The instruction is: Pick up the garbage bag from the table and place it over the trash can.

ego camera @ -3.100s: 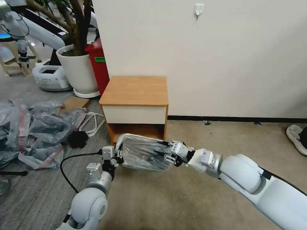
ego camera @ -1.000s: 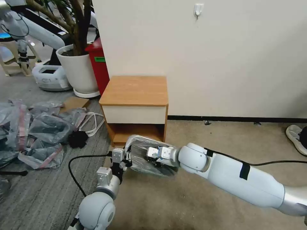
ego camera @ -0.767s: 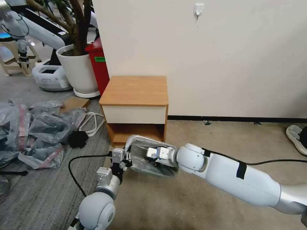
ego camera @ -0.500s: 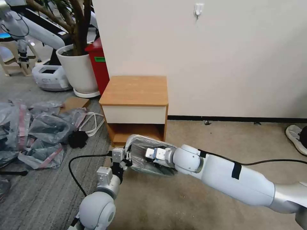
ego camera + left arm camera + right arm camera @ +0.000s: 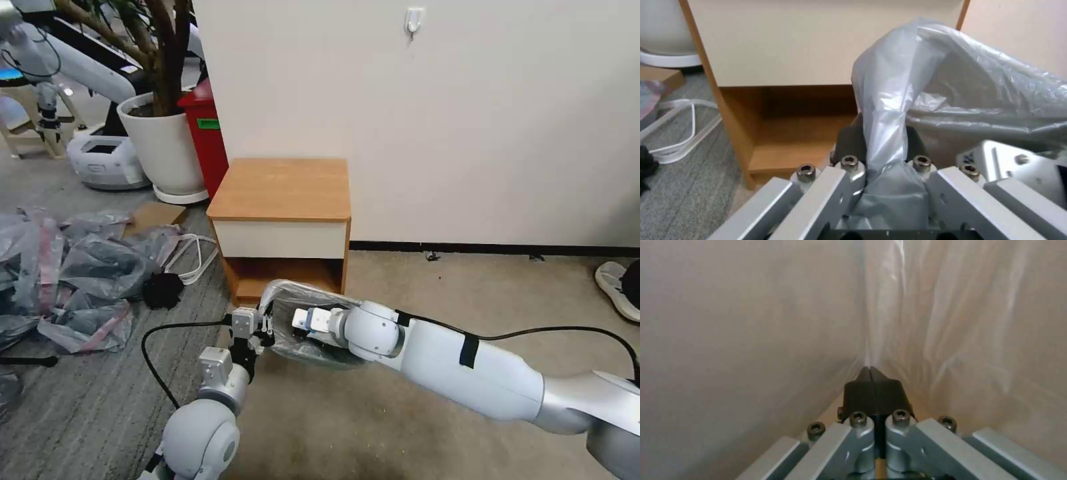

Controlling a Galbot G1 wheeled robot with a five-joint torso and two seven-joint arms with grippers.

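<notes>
Garbage bag [image 5: 313, 320] hangs in the air in front of the bench [image 5: 280, 190]; left gripper [image 5: 882, 156] pinches its rim, right gripper [image 5: 872, 380], fingers pressed together, reaches inside. Lining still to come; next, spreading film judged necessary.

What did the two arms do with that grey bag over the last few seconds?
The right gripper, which was open at the garbage bag's right side, has pushed leftward deep inside it, jaws shut. The left gripper shifted slightly right and up, jaws still clamped on the bag's left edge. The bag, stretched wide before, is now shorter and bunched. The table and the heap of bags stayed put.
</notes>
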